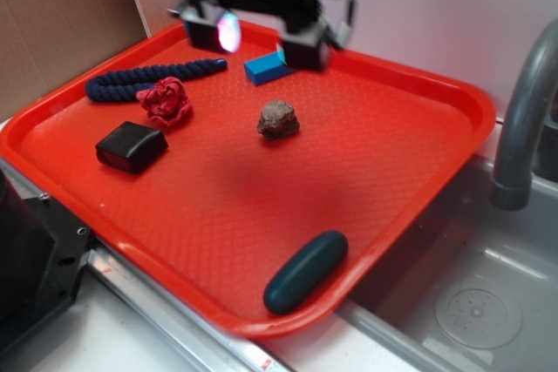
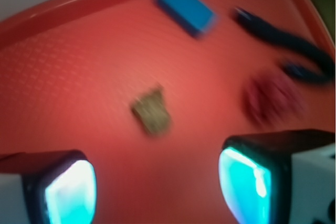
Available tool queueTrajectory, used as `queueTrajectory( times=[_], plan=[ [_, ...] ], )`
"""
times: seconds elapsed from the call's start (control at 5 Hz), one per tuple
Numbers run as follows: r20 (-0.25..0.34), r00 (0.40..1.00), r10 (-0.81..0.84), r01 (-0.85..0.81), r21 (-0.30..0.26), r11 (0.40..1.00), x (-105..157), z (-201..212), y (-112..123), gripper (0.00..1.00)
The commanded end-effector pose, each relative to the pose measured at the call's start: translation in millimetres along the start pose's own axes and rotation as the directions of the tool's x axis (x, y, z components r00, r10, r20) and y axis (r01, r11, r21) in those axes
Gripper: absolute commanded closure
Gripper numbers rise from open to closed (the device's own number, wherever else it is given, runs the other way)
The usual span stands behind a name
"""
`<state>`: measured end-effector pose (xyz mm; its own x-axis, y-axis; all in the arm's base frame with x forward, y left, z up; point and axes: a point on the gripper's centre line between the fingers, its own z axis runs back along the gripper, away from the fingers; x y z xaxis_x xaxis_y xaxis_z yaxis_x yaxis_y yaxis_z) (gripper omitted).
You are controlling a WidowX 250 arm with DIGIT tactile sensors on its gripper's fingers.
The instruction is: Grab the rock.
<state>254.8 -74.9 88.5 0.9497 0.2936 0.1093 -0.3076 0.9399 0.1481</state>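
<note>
The rock (image 1: pixel 278 119) is a small lumpy brown-grey stone lying alone near the middle of the red tray (image 1: pixel 392 172). In the wrist view the rock (image 2: pixel 150 111) appears blurred, just ahead of the fingertips. My gripper (image 1: pixel 261 38) hovers above the tray's middle, roughly over the rock and well clear of it. Its jaws stand wide apart with glowing pads (image 2: pixel 71 192) and only bare tray between them. The gripper (image 2: pixel 157 187) is open and empty.
On the tray lie a blue block (image 1: pixel 266 67), a dark blue rope (image 1: pixel 148 78), a red fabric knot (image 1: pixel 166 100), a glossy black block (image 1: pixel 131 146) and a dark green oval (image 1: pixel 305 272). A sink with a grey faucet (image 1: pixel 523 111) sits to the right.
</note>
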Motion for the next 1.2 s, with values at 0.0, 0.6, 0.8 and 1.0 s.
queueTrajectory(
  times=[0.0,0.6,0.8,1.0],
  plan=[
    [-0.071,0.986,-0.148,0.151,0.038,0.988,22,-61,8,0.00],
    [-0.037,0.977,-0.209,0.207,-0.049,0.977,12,-59,11,1.00],
    [-0.041,0.969,-0.245,0.245,-0.010,0.969,5,-21,6,1.00],
    [-0.031,0.957,-0.288,0.288,-0.003,0.958,1,25,7,1.00]
  ],
)
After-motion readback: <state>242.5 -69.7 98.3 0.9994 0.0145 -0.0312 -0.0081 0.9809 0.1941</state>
